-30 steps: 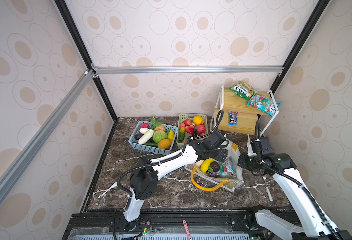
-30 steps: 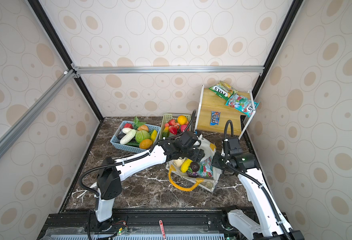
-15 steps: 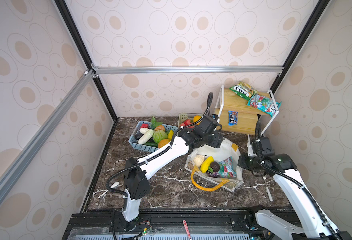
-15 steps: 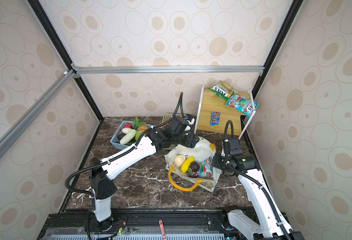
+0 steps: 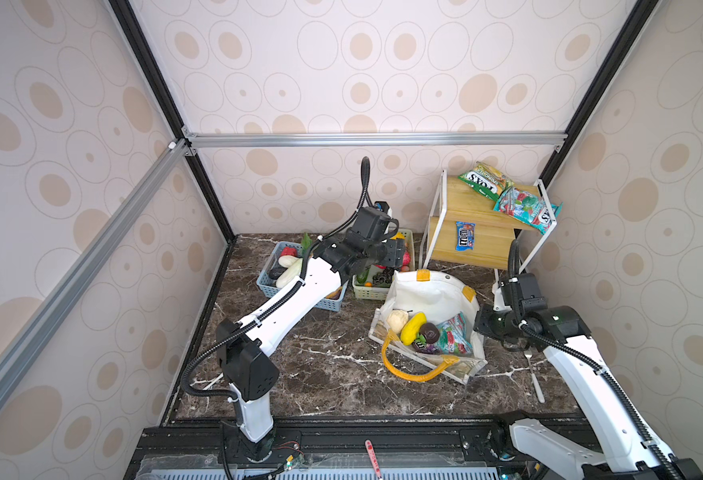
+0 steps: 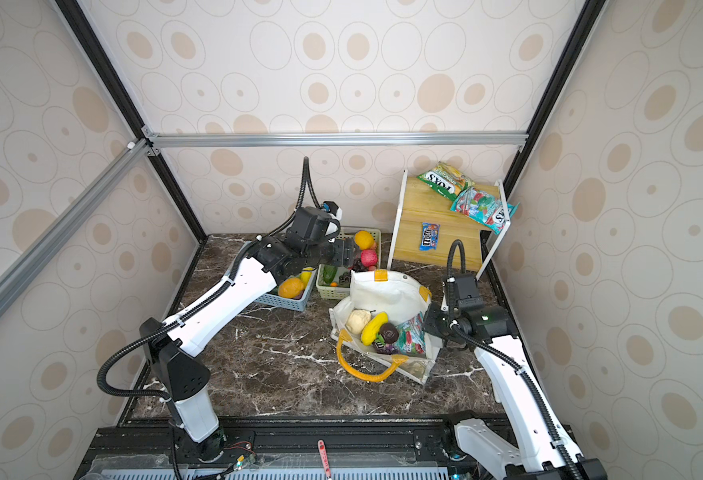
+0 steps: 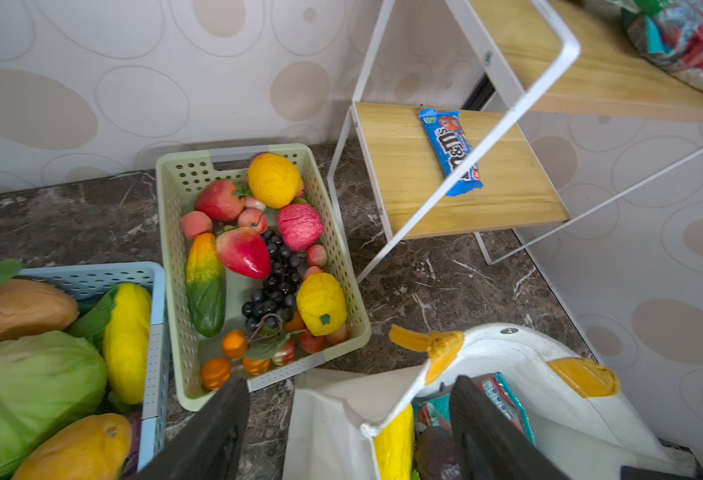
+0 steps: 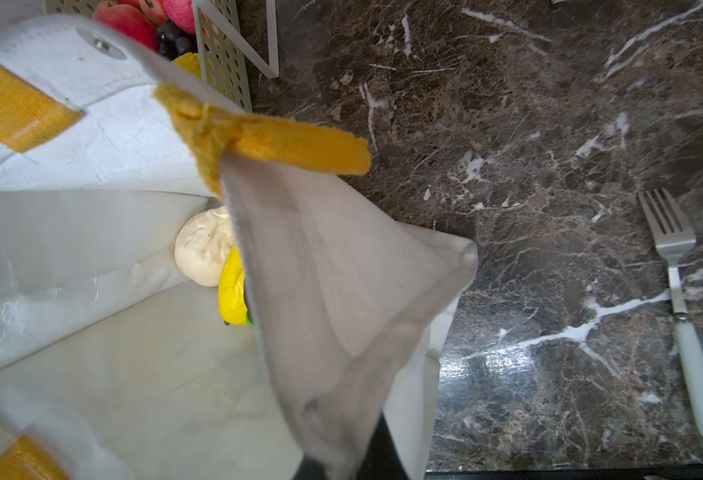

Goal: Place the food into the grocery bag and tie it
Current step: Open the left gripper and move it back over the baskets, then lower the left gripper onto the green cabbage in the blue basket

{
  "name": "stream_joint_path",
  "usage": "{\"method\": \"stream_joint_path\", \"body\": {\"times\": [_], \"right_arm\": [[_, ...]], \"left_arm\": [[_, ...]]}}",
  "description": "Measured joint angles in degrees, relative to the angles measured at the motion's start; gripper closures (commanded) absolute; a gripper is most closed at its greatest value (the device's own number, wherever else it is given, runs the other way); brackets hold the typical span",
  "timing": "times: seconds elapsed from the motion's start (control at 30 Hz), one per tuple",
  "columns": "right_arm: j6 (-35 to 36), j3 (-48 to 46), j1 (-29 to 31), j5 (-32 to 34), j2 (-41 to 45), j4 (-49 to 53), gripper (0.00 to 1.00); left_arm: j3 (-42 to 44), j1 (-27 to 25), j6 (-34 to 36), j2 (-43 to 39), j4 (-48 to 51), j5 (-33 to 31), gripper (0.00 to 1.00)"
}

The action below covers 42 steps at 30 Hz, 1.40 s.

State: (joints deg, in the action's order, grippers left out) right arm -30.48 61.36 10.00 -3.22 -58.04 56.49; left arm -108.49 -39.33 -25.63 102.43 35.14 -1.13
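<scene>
The white grocery bag with yellow-orange handles stands open in the middle right in both top views. Inside it lie a white piece, a yellow piece, a dark purple piece and a teal packet. My right gripper is shut on the bag's right rim; in the right wrist view the fabric runs into its jaws. My left gripper is open and empty, hovering between the bag's back rim and the green basket of fruit.
A blue basket with a cabbage and other vegetables sits left of the green one. A wooden shelf rack at the back right carries snack packets and a blue candy pack. A fork lies right of the bag.
My left arm has lifted out of the bag and swung back toward the green basket, empty. The right gripper has kept its hold on the rim.
</scene>
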Motion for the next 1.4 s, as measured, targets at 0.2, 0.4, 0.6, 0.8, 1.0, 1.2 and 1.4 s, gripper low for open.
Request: {"method": "stream_joint_path", "body": {"times": [0.2,0.4,0.6,0.8,1.0,1.2,1.4], "right_arm": [[0.04,0.00,0.00,-0.02,-0.28,-0.24,0.91],[0.09,0.00,0.00,-0.22,-0.31,-0.33,0.91],[0.09,-0.09,0.00,-0.68,-0.26,-0.42,0.91],[0.11,-0.33,0.00,-0.92,-0.07,-0.68,0.91],[0.31,-0.42,0.00,-1.09,-0.07,-0.85,0.91],[0.33,-1.16,0.00,-1.29,-0.07,-1.79,0.91],[0.33,-1.57,0.00,-1.31,0.17,-2.14,0.91]], "left_arm": [[5.79,3.52,-0.04,-2.56,-0.81,-1.88,0.23],[10.36,7.48,-0.02,-3.65,-1.07,-3.17,0.23],[13.16,10.88,0.02,-3.67,-1.20,-7.10,0.23],[15.91,12.90,0.22,-3.76,-1.20,-11.50,0.22],[18.34,15.41,0.17,-3.76,-1.33,-13.27,0.20],[21.42,18.12,-0.68,-3.72,-2.16,-12.37,0.19],[23.98,20.06,-2.38,-3.43,-4.07,-10.19,0.19]]}}
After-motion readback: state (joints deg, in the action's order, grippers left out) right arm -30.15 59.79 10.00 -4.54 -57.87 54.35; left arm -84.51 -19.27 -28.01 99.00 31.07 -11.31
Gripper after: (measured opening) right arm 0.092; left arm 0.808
